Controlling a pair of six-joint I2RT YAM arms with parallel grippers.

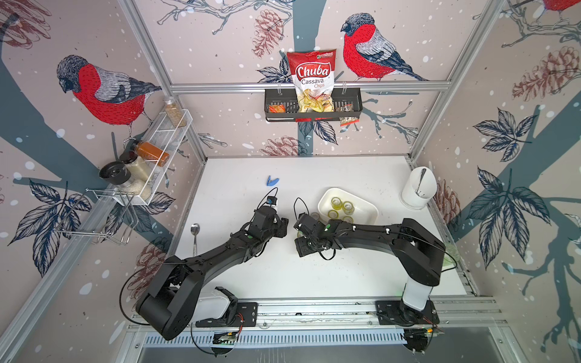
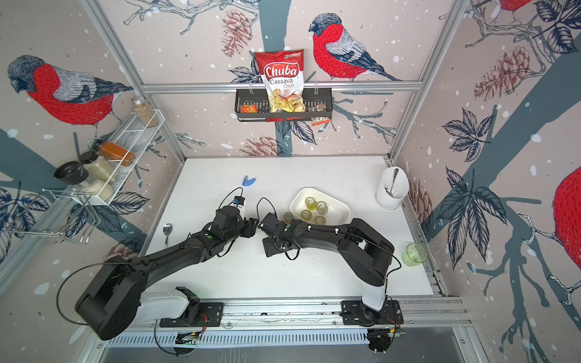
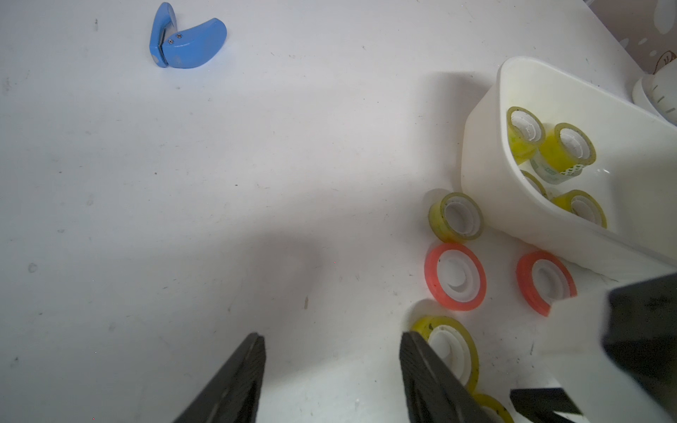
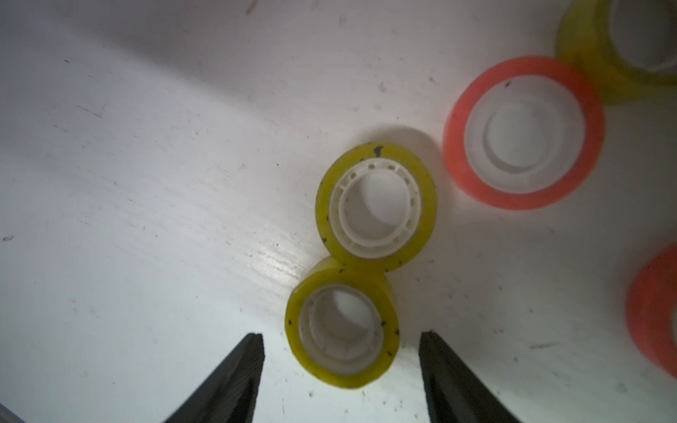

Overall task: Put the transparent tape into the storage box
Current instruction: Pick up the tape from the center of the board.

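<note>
I keep my robot in a test booth dressed up like a kitchen. It has silver metal frame bars (image 1: 308,86) and bird-print paper walls (image 1: 220,41). A white wire rack (image 1: 169,132) of spice jars (image 1: 152,153) hangs on the left, and a red chips bag (image 1: 312,75) on the far wall.

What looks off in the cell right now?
Three things: an orange spice bottle lies tipped over on the jars in the white wire rack; a snack packet pokes out below the black basket; a spoon lies loose near the table left edge.

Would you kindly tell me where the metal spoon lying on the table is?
In both top views the metal spoon lies near the table's left edge, just outside the left arm, bowl toward the back wall.
</note>
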